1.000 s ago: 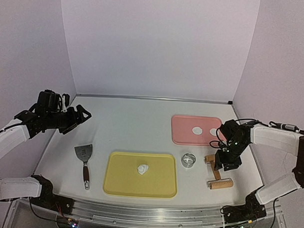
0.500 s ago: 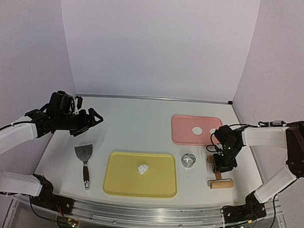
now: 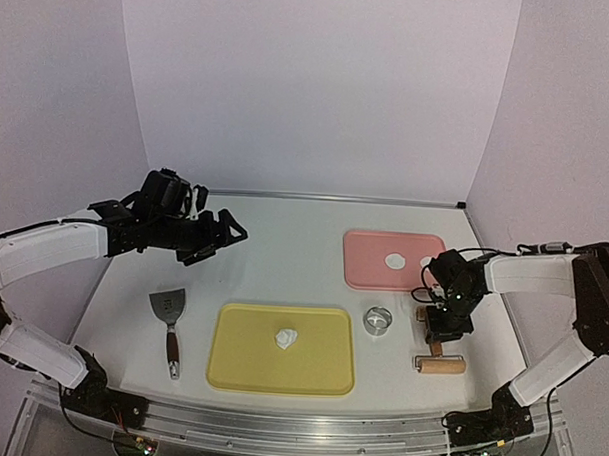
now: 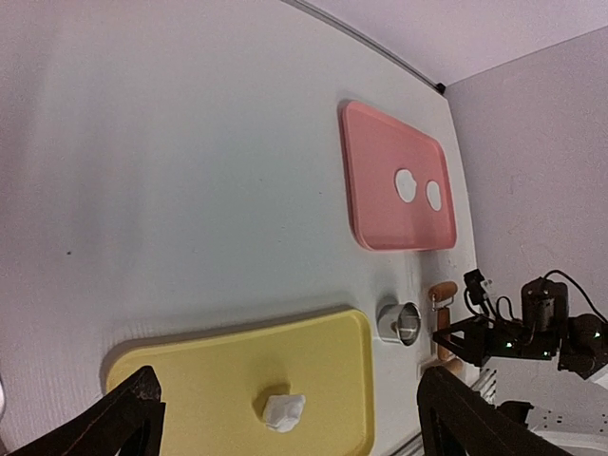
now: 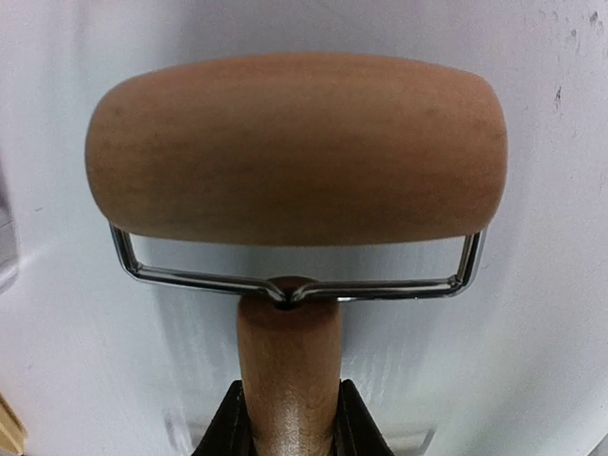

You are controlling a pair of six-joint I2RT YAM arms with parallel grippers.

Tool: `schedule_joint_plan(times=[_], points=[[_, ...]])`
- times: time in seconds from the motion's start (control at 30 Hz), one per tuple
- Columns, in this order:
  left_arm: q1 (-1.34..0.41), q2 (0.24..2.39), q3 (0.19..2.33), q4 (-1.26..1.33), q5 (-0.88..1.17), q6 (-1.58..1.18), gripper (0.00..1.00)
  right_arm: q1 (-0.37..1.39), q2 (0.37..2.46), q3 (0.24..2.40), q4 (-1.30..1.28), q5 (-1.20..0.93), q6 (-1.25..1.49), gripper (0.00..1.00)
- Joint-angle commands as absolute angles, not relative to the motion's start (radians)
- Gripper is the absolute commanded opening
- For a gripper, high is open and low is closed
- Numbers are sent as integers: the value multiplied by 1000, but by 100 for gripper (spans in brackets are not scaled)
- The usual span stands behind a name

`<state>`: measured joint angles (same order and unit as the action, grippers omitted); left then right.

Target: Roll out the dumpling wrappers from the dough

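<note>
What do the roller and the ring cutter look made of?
The roller looks like wood: smooth matte brown, faint grain; its wire frame is shiny, likely chromed steel. The ring cutter looks like metal too: silvery, reflective.

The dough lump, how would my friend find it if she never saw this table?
Find the yellow tray at the near edge of the table. The dough lump sits alone near its middle. It is white and bumpy, unlike the two flat round dumpling wrappers on the pink tray.
</note>
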<state>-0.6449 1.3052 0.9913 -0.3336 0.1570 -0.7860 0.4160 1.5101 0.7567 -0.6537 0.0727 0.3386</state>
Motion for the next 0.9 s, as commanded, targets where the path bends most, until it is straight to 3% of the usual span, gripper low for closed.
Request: schedule_joint_plan(times=[0.0,0.2,0.43,0.6,0.67,0.87], points=[[-694,1378,1142,-335,267,-842,94,430,1379,869,-708,-76,252,0],[-765,1518,1297,-322,480,-899,94,501,1331,1033,-860,-247,209,0],[-778,1647,1395,-249,688,-928,92,673,1379,1132,-878,-239,214,0],[-794,1717,1393,-262,805,-914,81,830,1488,1248,-901,-192,169,0],[-806,1731,1370,-270,852,-909,70,890,1536,1301,-906,-179,141,0],[-811,1720,1320,-285,918,-896,65,980,1606,1378,-920,-164,91,0]])
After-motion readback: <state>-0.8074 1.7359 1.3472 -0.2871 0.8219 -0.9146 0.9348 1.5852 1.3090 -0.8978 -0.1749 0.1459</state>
